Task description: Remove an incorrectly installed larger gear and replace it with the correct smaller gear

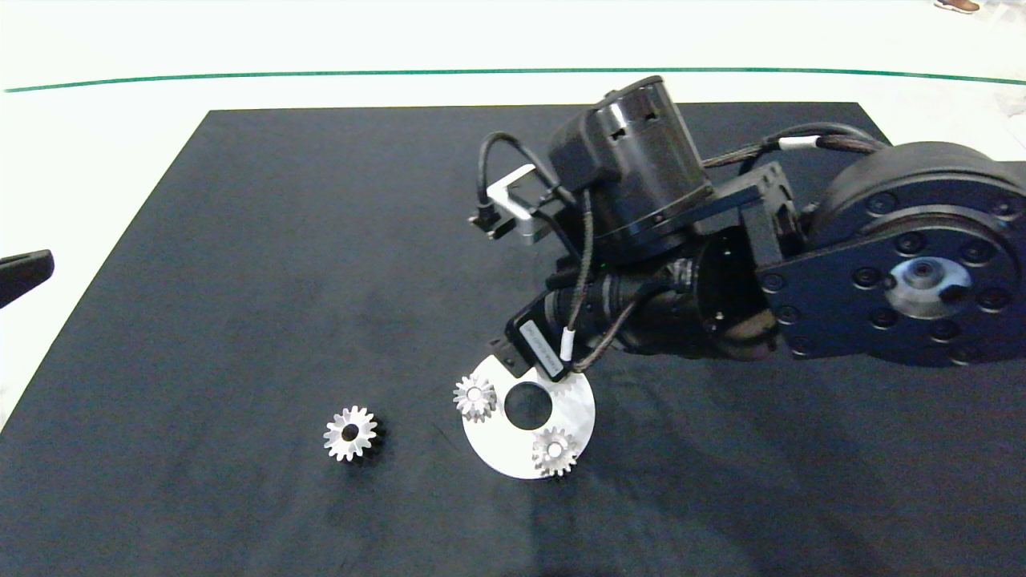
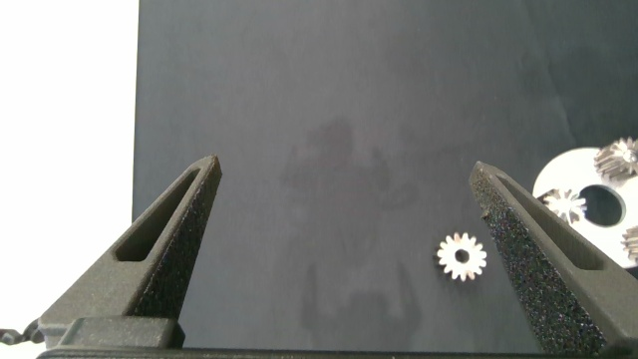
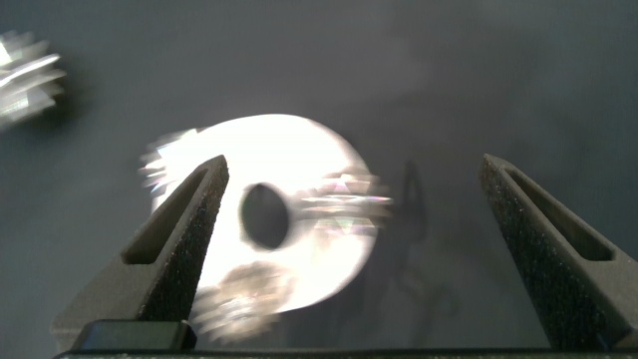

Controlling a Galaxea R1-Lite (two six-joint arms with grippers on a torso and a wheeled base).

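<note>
black mat (image 1: 240, 240) on white floor (image 1: 80, 144)

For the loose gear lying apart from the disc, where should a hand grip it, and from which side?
Grip the loose gear across its toothed rim, on opposite sides, coming straight down from above. It lies flat on the black mat, hole up, nothing touching it, so probably any angle works.

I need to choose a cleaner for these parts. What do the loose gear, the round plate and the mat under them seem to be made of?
The loose gear looks like bare silver metal, its teeth catching bright light. The round plate looks like pale metal with a smooth, satin face, though coated plastic can't be ruled out. The mat seems a matte black, slightly grainy sheet, perhaps felt or rubber.
</note>
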